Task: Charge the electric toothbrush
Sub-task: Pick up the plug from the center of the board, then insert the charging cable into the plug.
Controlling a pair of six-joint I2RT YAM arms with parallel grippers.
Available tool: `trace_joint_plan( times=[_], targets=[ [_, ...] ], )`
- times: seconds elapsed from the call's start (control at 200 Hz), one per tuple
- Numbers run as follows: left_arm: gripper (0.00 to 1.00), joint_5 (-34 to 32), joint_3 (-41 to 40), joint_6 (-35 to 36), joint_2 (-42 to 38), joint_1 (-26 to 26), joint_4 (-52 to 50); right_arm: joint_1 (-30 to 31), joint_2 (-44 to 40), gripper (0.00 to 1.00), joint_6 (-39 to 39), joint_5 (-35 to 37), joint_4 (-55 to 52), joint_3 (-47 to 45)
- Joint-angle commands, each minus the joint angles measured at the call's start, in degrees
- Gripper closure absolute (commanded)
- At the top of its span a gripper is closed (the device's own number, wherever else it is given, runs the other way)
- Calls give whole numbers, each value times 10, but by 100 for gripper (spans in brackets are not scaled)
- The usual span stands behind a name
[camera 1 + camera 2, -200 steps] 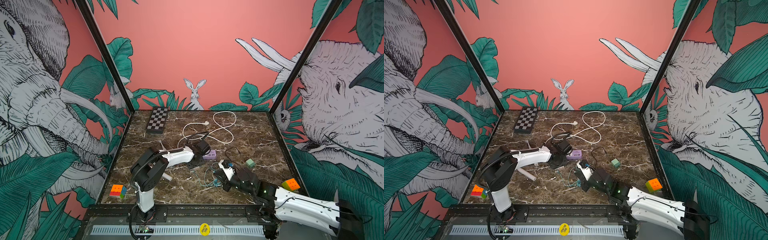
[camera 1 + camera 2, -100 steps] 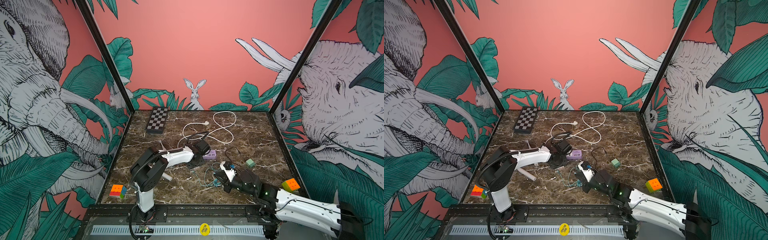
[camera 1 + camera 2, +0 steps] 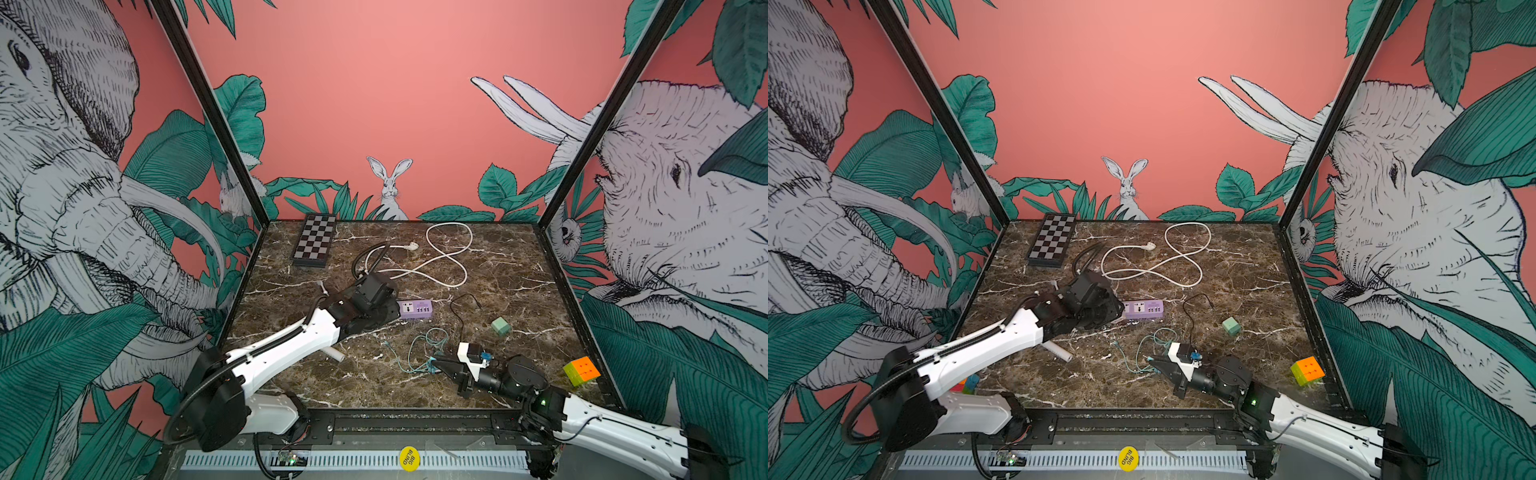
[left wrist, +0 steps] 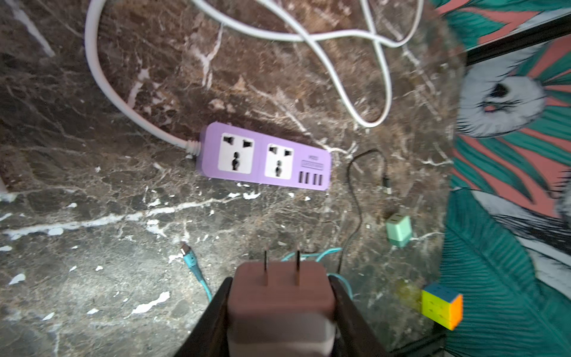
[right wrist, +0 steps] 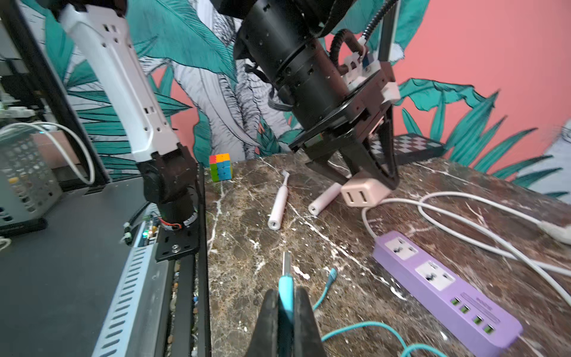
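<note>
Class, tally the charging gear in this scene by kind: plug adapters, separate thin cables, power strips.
Plug adapters: 2 (pale pink two-port plastic block, mint-green plastic cube)
Thin cables: 2 (teal cable, black cable)
Power strips: 1 (purple plastic strip)
Total: 5

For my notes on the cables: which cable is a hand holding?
The teal cable, its plug pinched in the right hand; the white cable and black cable lie unheld.

Two multicoloured puzzle cubes are sitting apart, one cube (image 3: 582,371) at lower right, another cube (image 5: 221,167) at lower left. Joining them are two plug blocks, a pink adapter (image 4: 279,296) and a mint-green adapter (image 4: 399,230); two cords, a teal cable (image 4: 193,262) and a black cable (image 4: 387,184); one purple power strip (image 4: 265,159); one checkered chessboard (image 3: 313,241); one pale pink toothbrush (image 5: 279,202); one pale pink tube (image 5: 323,201).
</note>
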Motion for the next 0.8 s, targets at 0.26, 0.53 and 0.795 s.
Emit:
trace_joint_plan(
  times=[0.26,0.53,0.795],
  targets=[
    [100,3,-76,-48,-150,4,87,-1,35,100,-14,-212,60,98],
    [100,16,-122,-90,-196,4,140,-2,14,100,27,-306,69,150],
    [100,16,-144,-108,-218,4,170,-2,23,100,59,-335,50,196]
  ],
)
